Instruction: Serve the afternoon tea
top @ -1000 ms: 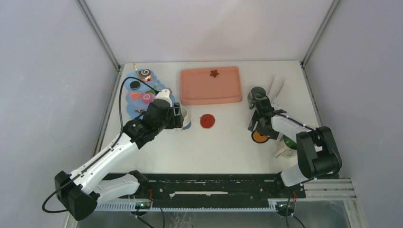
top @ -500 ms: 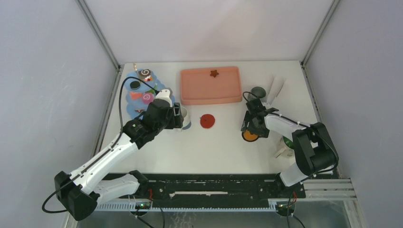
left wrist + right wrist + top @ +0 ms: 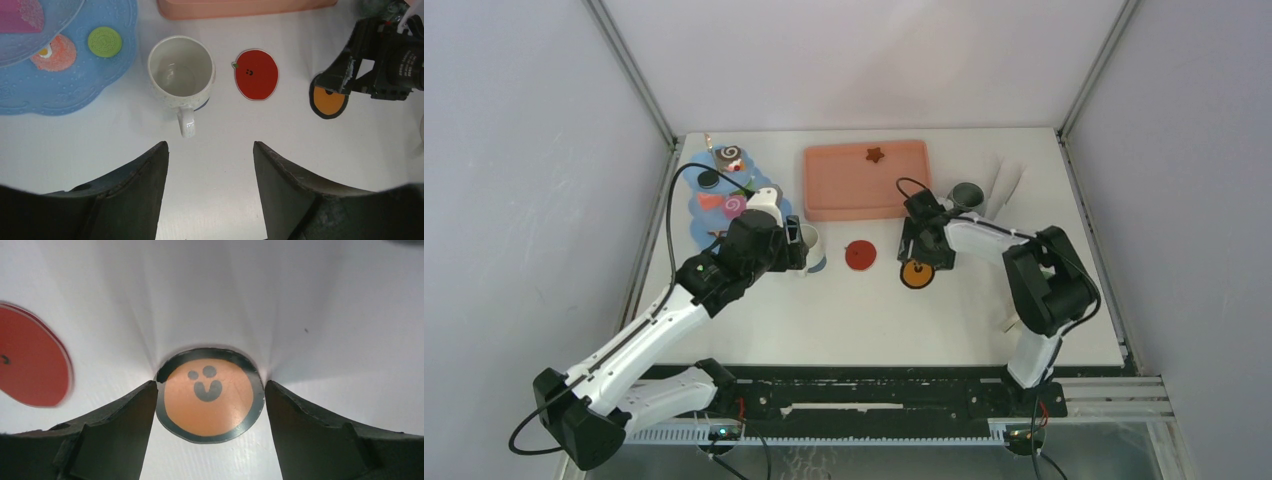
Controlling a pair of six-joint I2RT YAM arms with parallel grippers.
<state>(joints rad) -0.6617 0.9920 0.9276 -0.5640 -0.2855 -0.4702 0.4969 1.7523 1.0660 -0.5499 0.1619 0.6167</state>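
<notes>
The cream mug [image 3: 181, 71] stands upright and empty beside the blue tiered dessert tower [image 3: 75, 85], its handle pointing at my left gripper [image 3: 210, 146]. That gripper is open and empty, just short of the handle; it also shows in the top view [image 3: 792, 248]. My right gripper [image 3: 210, 386] is shut on a flat orange smiley coaster [image 3: 210, 400], a finger on each edge, low over the table [image 3: 916, 273]. The grey mug [image 3: 967, 195] stands behind it. Small pastries [image 3: 730, 157] lie on the tower. The green mug is hidden by the right arm.
A red apple coaster [image 3: 860, 254] lies between the two grippers. The salmon-pink tray [image 3: 844, 190] at the back holds a brown star pastry [image 3: 875, 154]. Tongs [image 3: 1004, 185] lie at the back right. The tower fills the back left.
My right gripper has moved left and a little back with the orange coaster, toward the red coaster. The left arm has barely moved.
</notes>
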